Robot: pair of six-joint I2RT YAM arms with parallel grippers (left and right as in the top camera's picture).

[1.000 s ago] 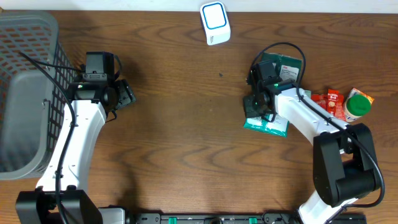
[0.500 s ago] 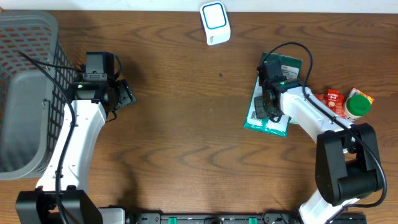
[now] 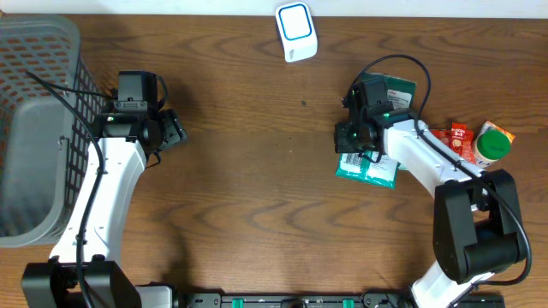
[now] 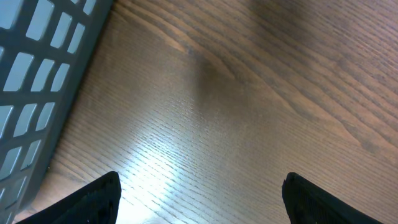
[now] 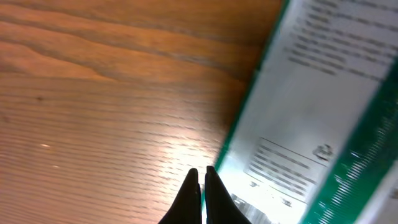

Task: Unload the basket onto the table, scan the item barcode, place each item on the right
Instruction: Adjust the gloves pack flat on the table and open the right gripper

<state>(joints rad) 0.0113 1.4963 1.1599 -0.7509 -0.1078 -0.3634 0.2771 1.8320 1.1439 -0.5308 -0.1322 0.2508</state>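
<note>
Packet (image 3: 369, 171): green-and-white flat pouch, lying on the table's (image 3: 257, 197) right half, below and to the right of the scanner, well apart from it. Printed white face up in the right wrist view; the print is too blurred to read and I can't pick out a barcode.
Right gripper (image 3: 349, 144): over the packet's left edge, fingers pressed together with nothing between them. Tips sit right at the pouch edge above bare wood; contact with the pouch can't be told.
Left gripper (image 3: 175, 128): on the left side of the table, just beside the basket, jaws spread wide, empty, only wood grain between the fingers.
Scanner (image 3: 296, 32): white unit with a blue-rimmed face, at the top centre edge of the table, nothing near it.
Basket (image 3: 43, 51): grey mesh, far left.
Red pack (image 3: 458, 141): right of the packet, near it.
Green-lidded tub (image 3: 492, 144): just beside the red pack, at the far right.
</note>
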